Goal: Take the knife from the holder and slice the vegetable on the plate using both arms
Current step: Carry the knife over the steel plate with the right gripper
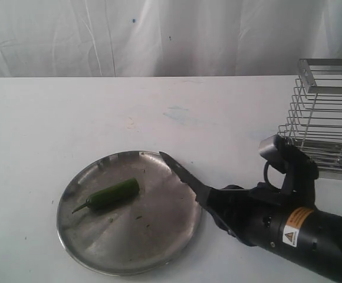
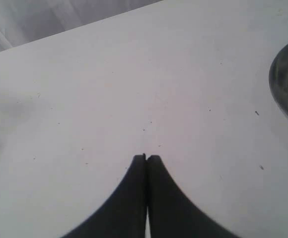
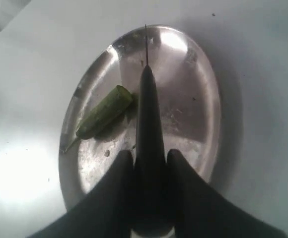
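A green chilli-like vegetable [image 1: 111, 194] lies on the left half of the round steel plate [image 1: 153, 247], stem toward the plate's left rim. My right gripper [image 1: 209, 197] is shut on the black handle of the knife [image 1: 180, 170], whose dark pointed blade reaches over the plate's upper right rim, apart from the vegetable. In the right wrist view the knife [image 3: 147, 99] points across the plate [image 3: 193, 99] beside the vegetable [image 3: 104, 113], held in the right gripper [image 3: 150, 158]. My left gripper [image 2: 147, 157] is shut on nothing above bare table; it is out of the exterior view.
The silver wire holder [image 1: 324, 115] stands at the right edge of the white table, behind my right arm. A white curtain hangs behind the table. The plate's rim [image 2: 285, 84] shows at the edge of the left wrist view.
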Controlling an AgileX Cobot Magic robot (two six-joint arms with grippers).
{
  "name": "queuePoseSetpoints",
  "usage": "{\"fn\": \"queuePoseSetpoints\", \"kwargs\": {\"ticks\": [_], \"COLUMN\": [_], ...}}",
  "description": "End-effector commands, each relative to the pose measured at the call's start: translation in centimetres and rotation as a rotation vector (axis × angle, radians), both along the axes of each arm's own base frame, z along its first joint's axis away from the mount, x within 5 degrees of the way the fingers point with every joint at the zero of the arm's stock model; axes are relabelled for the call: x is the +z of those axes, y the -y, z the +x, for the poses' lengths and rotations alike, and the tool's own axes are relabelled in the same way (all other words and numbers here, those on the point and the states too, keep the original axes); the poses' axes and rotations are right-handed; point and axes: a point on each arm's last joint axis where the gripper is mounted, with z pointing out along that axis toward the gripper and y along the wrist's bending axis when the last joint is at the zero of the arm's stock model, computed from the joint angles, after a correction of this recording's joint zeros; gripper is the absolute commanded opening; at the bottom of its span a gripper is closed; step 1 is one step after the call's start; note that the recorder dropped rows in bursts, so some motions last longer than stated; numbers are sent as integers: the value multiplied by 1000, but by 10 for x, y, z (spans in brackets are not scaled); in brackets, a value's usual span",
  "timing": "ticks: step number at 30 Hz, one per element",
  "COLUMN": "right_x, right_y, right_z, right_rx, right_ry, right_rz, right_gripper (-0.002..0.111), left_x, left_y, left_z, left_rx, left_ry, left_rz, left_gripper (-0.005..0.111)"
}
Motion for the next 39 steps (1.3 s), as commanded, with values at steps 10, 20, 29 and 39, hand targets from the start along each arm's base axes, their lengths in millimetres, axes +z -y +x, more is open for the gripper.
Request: {"fn": "queuePoseSetpoints", "kwargs": {"ticks": [10,20,29,39], "right_x": [-32,-40,-49,-52], "right_y": [-24,-25,-18,-16], "right_z": [3,-6,-8,-11], "right_rx": [133,217,207,215], "right_ry": [-54,-127,-191,-225], "right_rz": [98,19,-99,-119], "right_gripper": [0,0,0,23], "left_x": [1,1,1,1], "left_y": [0,0,0,0], "left_z": [0,0,0,0], "left_rx": [-7,-7,-7,-7], "left_ry": [8,8,8,8], "left_rz": [5,5,5,5], "left_gripper": [0,0,0,0]}}
